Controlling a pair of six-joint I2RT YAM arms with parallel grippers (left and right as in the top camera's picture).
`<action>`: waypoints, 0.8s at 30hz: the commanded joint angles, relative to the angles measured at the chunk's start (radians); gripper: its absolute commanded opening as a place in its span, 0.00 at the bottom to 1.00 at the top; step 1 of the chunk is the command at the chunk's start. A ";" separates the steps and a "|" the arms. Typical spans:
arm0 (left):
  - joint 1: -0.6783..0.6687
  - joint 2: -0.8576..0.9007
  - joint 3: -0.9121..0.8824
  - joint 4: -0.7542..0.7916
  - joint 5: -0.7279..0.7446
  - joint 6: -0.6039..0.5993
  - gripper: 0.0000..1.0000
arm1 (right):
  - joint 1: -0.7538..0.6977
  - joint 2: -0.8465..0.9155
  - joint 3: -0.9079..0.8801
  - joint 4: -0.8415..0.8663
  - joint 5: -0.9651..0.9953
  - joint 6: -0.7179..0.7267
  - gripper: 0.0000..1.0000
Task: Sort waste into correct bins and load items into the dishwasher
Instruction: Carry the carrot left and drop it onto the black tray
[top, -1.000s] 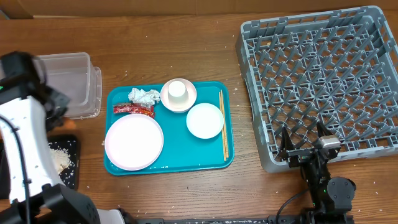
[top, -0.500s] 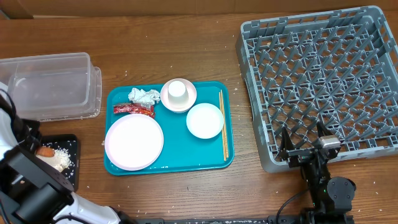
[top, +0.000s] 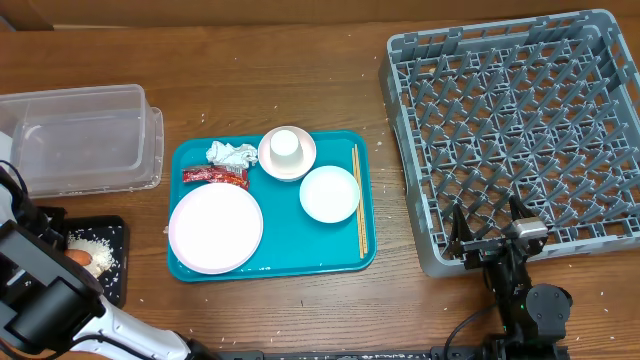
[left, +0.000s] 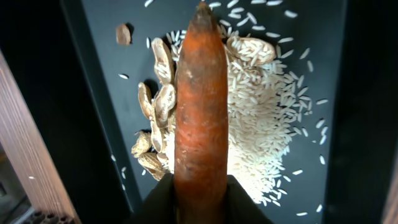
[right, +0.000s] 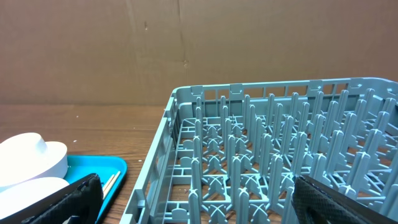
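Note:
My left gripper (left: 200, 200) is opening around the small orange carrot (left: 200, 106), which points away from the camera just above the whitish rice (left: 264, 106) in the black tray (left: 106, 74). From overhead the carrot (top: 80, 258) sits over that black tray (top: 116, 278) at the table's left front. The clear tub (top: 80, 140) stands behind it. On the teal tray (top: 335, 245) lie the white napkin (top: 231, 154), red wrapper (top: 215, 176), large plate (top: 215, 227), smaller plate (top: 329, 193), bowl (top: 300, 160) with the cup (top: 286, 144), and chopsticks (top: 359, 200). My right gripper (top: 490, 232) stands open at the grey dish rack's (top: 520, 120) front edge.
Brown husk-like scraps (left: 155, 106) lie beside the rice in the black tray. In the right wrist view the dish rack's upright pegs (right: 261, 168) fill the space between the open fingers, and the teal tray's corner (right: 118, 168) shows at the left. A cardboard wall stands behind the table.
My left arm has swung from over the clear tub down to the black tray, carrying the carrot over the rice. The right arm has not moved.

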 joint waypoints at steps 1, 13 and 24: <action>0.003 0.020 0.020 -0.006 -0.022 -0.012 0.30 | -0.003 -0.011 -0.010 0.004 0.009 -0.004 1.00; 0.001 0.001 0.027 -0.013 0.080 0.033 0.33 | -0.003 -0.011 -0.010 0.004 0.009 -0.004 1.00; -0.134 -0.262 0.082 -0.002 0.269 0.140 0.37 | -0.003 -0.011 -0.010 0.004 0.009 -0.004 1.00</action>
